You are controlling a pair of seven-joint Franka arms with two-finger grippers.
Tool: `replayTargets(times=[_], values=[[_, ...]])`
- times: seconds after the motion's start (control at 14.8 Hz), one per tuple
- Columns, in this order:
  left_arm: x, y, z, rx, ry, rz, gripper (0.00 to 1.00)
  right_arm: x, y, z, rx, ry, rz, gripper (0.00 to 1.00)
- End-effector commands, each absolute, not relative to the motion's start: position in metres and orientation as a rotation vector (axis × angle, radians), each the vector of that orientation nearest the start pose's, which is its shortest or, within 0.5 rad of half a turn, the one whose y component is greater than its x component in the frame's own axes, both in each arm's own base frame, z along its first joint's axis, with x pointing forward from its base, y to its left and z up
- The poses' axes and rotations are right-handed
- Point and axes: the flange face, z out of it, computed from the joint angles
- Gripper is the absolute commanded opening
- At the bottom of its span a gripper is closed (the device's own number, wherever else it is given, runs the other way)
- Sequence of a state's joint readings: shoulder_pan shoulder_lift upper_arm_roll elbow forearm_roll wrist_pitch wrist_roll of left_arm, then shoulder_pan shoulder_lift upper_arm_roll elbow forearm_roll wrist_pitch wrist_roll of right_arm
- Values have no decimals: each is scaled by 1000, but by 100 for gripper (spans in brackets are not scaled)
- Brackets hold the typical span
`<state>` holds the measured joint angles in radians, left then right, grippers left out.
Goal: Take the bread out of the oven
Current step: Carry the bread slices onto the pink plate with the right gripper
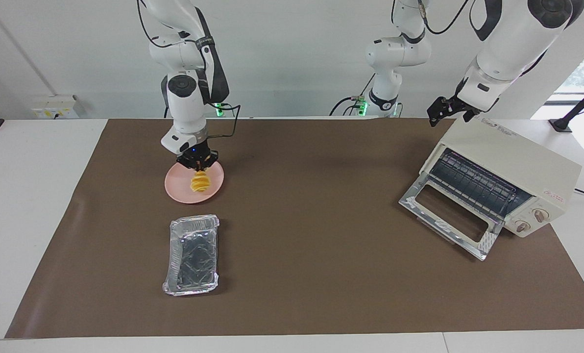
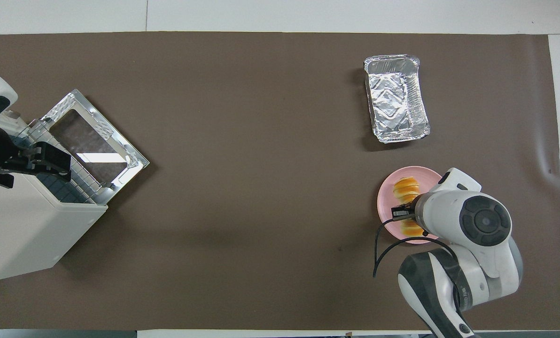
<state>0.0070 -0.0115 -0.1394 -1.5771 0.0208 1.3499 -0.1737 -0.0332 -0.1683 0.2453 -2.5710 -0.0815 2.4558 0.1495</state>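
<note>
The yellow-orange bread [image 1: 201, 182] lies on a pink plate [image 1: 177, 189] toward the right arm's end of the table. My right gripper [image 1: 198, 167] stands straight down over it and is shut on the bread's middle; it shows this way in the overhead view too [image 2: 404, 211], with the bread [image 2: 406, 188] and plate [image 2: 385, 206]. The cream-white oven [image 1: 517, 162] stands at the left arm's end with its glass door [image 1: 449, 215] folded down open and its wire rack bare. My left gripper [image 1: 449, 112] hovers over the oven's top edge.
A crinkled silver foil tray [image 1: 192, 255] lies empty, farther from the robots than the plate; it also shows in the overhead view [image 2: 395, 98]. A brown mat [image 1: 311, 235] covers the table. The oven's two knobs [image 1: 532, 220] sit beside the door.
</note>
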Motion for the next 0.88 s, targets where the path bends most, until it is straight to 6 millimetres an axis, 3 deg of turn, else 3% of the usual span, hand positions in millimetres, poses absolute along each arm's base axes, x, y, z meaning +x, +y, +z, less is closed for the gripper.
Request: replayTargets(times=[0.0, 0.2, 0.27, 0.34, 0.54, 0.81], values=[[514, -64, 612, -3084, -68, 323, 100, 419, 84, 321, -3197, -201, -134, 0], [514, -64, 612, -3084, -68, 323, 100, 419, 83, 319, -3195, -223, -141, 0], [514, -64, 612, -3084, -68, 323, 100, 420, 83, 319, -3194, -226, -140, 56], [514, -64, 612, -3084, -70, 323, 100, 422, 84, 321, -3195, -223, -136, 100], [514, -64, 612, -3084, -68, 323, 100, 435, 87, 338, -3196, -228, -129, 100], [514, -64, 612, -3084, -68, 323, 100, 480, 86, 394, -3202, -183, -68, 100]])
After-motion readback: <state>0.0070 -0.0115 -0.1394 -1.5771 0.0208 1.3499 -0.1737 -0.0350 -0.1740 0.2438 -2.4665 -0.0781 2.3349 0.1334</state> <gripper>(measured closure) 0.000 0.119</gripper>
